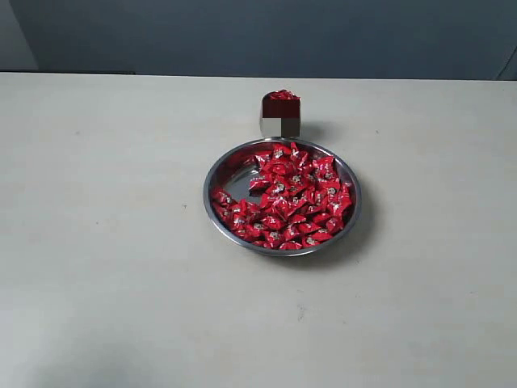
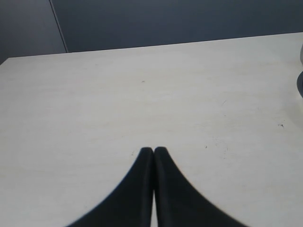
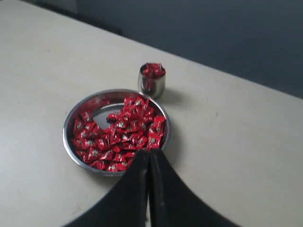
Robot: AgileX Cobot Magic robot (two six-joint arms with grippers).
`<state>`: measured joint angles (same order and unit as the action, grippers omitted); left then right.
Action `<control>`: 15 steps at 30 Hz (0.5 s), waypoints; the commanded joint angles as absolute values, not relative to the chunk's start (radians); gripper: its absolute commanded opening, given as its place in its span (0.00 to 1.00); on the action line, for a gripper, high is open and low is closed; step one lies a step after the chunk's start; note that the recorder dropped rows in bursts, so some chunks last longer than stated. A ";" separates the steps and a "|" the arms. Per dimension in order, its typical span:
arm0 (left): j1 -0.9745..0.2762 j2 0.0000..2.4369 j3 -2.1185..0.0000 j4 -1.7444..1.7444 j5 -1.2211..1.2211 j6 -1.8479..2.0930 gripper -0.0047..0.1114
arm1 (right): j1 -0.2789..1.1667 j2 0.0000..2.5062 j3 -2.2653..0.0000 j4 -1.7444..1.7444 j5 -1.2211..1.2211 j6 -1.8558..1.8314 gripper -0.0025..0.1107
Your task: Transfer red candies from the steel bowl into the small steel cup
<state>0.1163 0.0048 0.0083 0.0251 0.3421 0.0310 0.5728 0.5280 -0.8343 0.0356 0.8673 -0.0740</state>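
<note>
The steel bowl (image 1: 224, 171) (image 3: 100, 100) sits mid-table, holding many red candies (image 1: 295, 198) (image 3: 123, 135) heaped toward one side. Just behind it stands the small steel cup (image 1: 280, 121) (image 3: 151, 85), with red candies (image 1: 283, 95) (image 3: 154, 70) piled up to its rim. Neither arm shows in the exterior view. In the right wrist view my right gripper (image 3: 149, 152) hovers well above the table near the bowl's rim, fingers pressed together with nothing between them. My left gripper (image 2: 153, 150) is shut and empty over bare table, away from the bowl.
The pale tabletop (image 1: 105, 242) spreads wide on every side of the bowl and cup. A dark wall (image 1: 258, 32) runs behind the table's far edge. A dark rounded shape (image 2: 300, 82) peeks in at the edge of the left wrist view.
</note>
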 commanded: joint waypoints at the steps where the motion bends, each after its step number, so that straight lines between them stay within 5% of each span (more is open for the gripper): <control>1: 0.108 0.000 0.000 0.027 0.337 0.029 0.04 | 0.570 0.340 -0.721 0.027 0.757 -0.075 0.02; 15: 0.108 0.000 0.000 0.027 0.337 0.029 0.04 | 0.570 0.180 -0.602 0.084 0.670 -0.075 0.02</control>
<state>0.1163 0.0048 0.0083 0.0251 0.3421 0.0310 0.5728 0.1854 -0.6071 0.0806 0.6701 -0.0740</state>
